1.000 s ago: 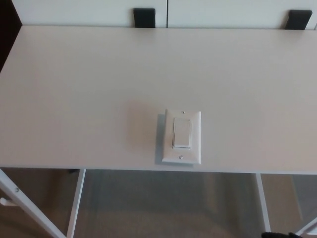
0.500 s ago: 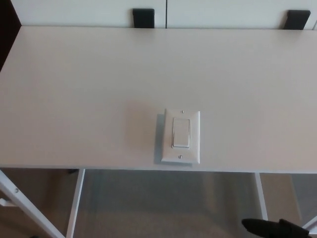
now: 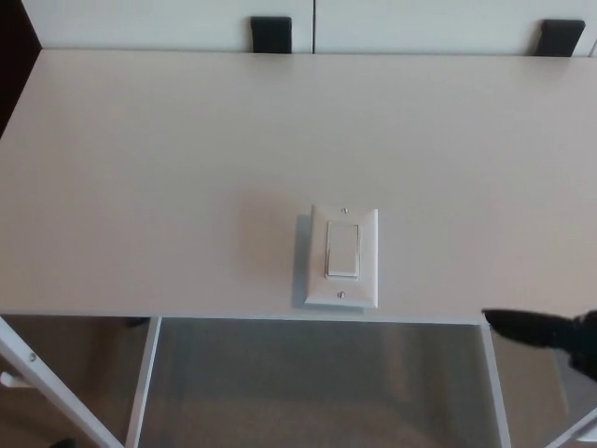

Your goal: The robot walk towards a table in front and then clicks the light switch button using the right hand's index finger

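Observation:
A white light switch plate (image 3: pixel 341 258) with a rocker button (image 3: pixel 342 250) lies flat on the white table (image 3: pixel 168 168), close to its front edge. My right hand (image 3: pixel 546 332) comes in at the lower right, a black finger pointing left at about the table's front edge. It is well to the right of the switch and not touching it. Most of the hand is cut off by the picture's edge. Only a dark tip of the left hand shows, at the bottom edge, lower left.
Two black brackets (image 3: pixel 271 34) (image 3: pixel 563 36) sit at the table's far edge against a white wall. White table legs (image 3: pixel 142 383) and grey floor show below the front edge. A white slanted bar (image 3: pixel 42 378) crosses the lower left corner.
My right hand has risen from the bottom edge to the level of the table's front edge, and moved slightly right. The switch and table have not moved.

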Motion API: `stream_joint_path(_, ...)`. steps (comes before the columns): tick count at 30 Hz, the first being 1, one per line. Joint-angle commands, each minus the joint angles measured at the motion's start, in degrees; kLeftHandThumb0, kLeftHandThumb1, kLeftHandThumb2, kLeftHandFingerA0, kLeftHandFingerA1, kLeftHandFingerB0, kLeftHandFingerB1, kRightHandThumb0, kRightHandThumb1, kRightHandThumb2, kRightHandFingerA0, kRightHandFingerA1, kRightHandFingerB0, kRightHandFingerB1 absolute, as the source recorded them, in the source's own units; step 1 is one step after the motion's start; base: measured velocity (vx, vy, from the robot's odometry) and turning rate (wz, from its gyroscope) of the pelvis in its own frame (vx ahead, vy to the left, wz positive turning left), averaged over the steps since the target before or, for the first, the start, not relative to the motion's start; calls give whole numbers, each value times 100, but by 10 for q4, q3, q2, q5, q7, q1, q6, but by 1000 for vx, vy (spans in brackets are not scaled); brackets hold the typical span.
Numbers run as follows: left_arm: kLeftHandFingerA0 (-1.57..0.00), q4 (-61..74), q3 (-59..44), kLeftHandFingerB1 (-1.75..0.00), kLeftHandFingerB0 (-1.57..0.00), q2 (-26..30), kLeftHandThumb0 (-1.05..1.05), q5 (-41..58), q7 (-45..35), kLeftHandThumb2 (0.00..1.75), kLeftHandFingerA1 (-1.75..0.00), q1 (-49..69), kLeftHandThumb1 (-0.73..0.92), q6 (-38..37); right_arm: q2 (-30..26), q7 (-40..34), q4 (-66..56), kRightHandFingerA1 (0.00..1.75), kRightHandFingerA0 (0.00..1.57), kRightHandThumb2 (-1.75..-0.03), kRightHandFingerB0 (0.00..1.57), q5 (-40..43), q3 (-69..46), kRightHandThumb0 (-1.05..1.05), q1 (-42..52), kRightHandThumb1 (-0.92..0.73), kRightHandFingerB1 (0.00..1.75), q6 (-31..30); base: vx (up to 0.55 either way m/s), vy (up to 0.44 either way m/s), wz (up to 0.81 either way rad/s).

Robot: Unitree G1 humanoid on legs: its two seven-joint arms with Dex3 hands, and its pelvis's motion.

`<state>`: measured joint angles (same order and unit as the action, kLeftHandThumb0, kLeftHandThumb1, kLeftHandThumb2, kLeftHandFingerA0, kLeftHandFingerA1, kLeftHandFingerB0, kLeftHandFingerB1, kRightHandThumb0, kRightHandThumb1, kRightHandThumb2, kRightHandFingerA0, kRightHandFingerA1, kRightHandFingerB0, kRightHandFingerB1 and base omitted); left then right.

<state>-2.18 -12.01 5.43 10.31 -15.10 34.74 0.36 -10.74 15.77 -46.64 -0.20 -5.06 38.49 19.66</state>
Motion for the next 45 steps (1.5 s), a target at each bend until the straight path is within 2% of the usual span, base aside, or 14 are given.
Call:
stream_joint_path(1, -20, -17, -4, -33, -22, 8, -14, 6, -5, 61, -37, -4, 70, 4, -12, -54, 43, 47, 17, -73, 29, -245, -5, -57, -161, -46, 43, 4, 0, 0, 0)
stream_joint_path(8, -22, -13, 1, -33, -24, 8, -16, -2, -1, 61, -37, -4, 69, 12, -35, -58, 121, 29, 3, -82, 16, -385, 44, -66, -284, -49, 44, -35, 0, 0, 0)
stream_joint_path(9, -22, -24, 0, -33, -24, 7, -14, -2, -2, 61, -38, -11, 69, 2, -37, -50, 133, 32, 3, -58, 24, -400, 57, -62, -304, -58, 31, -51, 0, 0, 0)
stream_joint_path(10, -21, -19, 0, -33, -24, 7, -13, -1, -3, 60, -38, -11, 70, 2, -37, -46, 144, 27, 5, -77, 17, -408, 67, -65, -318, -46, 42, -61, 0, 0, 0)
stream_joint_path(15, -22, 11, 4, -33, -24, 9, -14, -5, 6, 61, -37, -8, 69, 30, -47, -42, 198, 29, 0, -57, 21, -457, 101, -59, -370, -57, 28, -90, 0, 0, 0)
stream_joint_path(19, -23, 18, 11, -33, -23, 10, -14, -13, 4, 61, -37, -2, 69, 24, -53, -36, 240, 18, 1, -80, 12, -495, 127, -60, -402, -45, 38, -118, 0, 0, 0)
stream_joint_path(20, -23, 16, 13, -33, -22, 11, -16, -16, 4, 61, -37, -9, 69, 23, -54, -34, 253, 24, 0, -57, 21, -497, 133, -59, -417, -57, 27, -126, 0, 0, 0)
stream_joint_path(24, -23, 1, 15, -33, -23, 16, -16, -20, -4, 61, -37, -5, 68, 2, -49, -32, 278, 22, 1, -57, 23, -528, 159, -59, -430, -57, 28, -151, 0, 0, 0)
stream_joint_path(25, -24, 0, 15, -33, -23, 16, -16, -21, -3, 61, -37, -8, 68, 2, -49, -32, 283, 19, 0, -81, 13, -535, 164, -61, -435, -45, 39, -156, 0, 0, 0)
stream_joint_path(33, -23, -5, 17, -33, -23, 18, -15, -23, -5, 60, -37, -3, 68, -7, -58, -45, 335, 0, 0, -77, 15, -621, 215, -71, -453, -48, 32, -193, 0, 0, 0)
stream_joint_path(39, -22, 0, 20, -32, -23, 24, -17, -29, -3, 61, -37, -3, 68, -2, -60, -54, 364, 3, 0, -80, 14, -625, 241, -75, -456, -50, 31, -203, 0, 0, 0)
stream_joint_path(41, -24, -6, 19, -33, -23, 23, -18, -29, -3, 61, -37, -4, 67, -6, -60, -49, 370, 18, 0, -62, 13, -640, 254, -71, -454, -53, 26, -213, 0, 0, 0)
stream_joint_path(42, -24, -9, 21, -33, -23, 22, -18, -34, -1, 61, -37, -4, 67, -11, -61, -47, 369, 16, 0, -84, 8, -642, 258, -68, -452, -47, 30, -218, 0, 0, 0)
stream_joint_path(45, -23, -7, 20, -32, -22, 25, -18, -33, -4, 61, -37, -2, 67, -11, -55, -31, 367, 0, 0, -83, 11, -655, 270, -80, -450, -53, 22, -237, 0, 0, 0)
